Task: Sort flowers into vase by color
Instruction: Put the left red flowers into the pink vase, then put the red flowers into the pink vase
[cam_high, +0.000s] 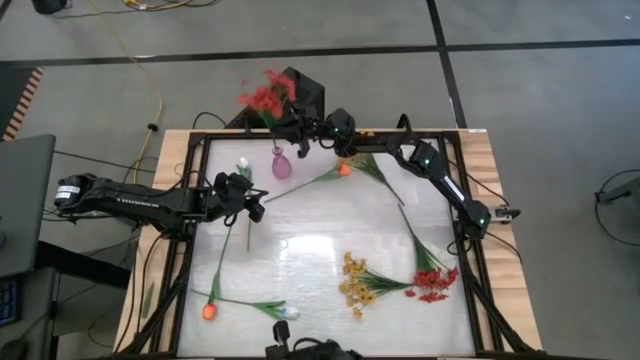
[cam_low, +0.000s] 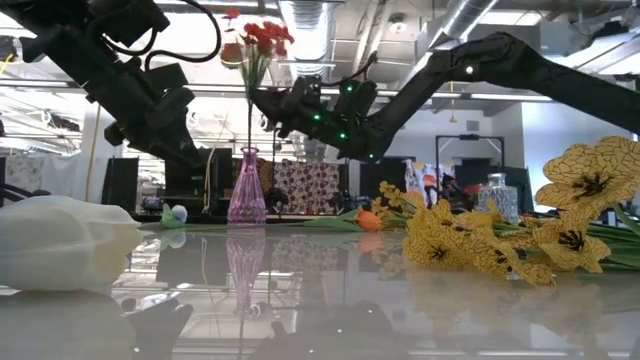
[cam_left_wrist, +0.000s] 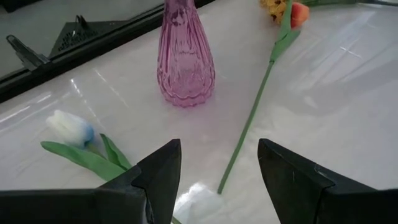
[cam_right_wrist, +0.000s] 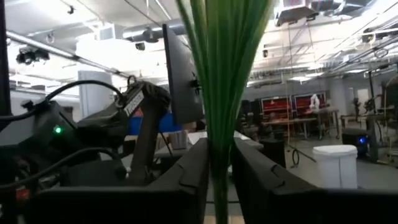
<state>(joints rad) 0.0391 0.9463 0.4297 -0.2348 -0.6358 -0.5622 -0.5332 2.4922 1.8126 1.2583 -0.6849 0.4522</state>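
A red blossom spray (cam_high: 265, 97) is standing upright in the pink vase (cam_high: 282, 165), which is sitting at about eleven o'clock on the white table (cam_high: 320, 250). The green stems are being kept between the fingers of the right gripper (cam_high: 298, 140), just above the vase mouth; in the right wrist view the stems (cam_right_wrist: 222, 93) are seen running up through a narrow gap, so the jaws are lightly closed around them (whether the hold is being eased cannot be told). The stems are probably being steadied this way so that the spray settles straight into the narrow neck.

The left gripper (cam_left_wrist: 217, 180) is being held low at about nine o'clock with its fingers spread apart and nothing between them, pointed toward a white tulip (cam_left_wrist: 68, 127) and the stem of an orange tulip (cam_high: 344, 170), likely in readiness for the next pick.

Yellow blossom sprays (cam_high: 358, 285) and a second red spray (cam_high: 435, 283) are lying near five o'clock; another orange tulip (cam_high: 209, 310) and another white tulip (cam_high: 288, 312) are lying near seven o'clock, unsorted.
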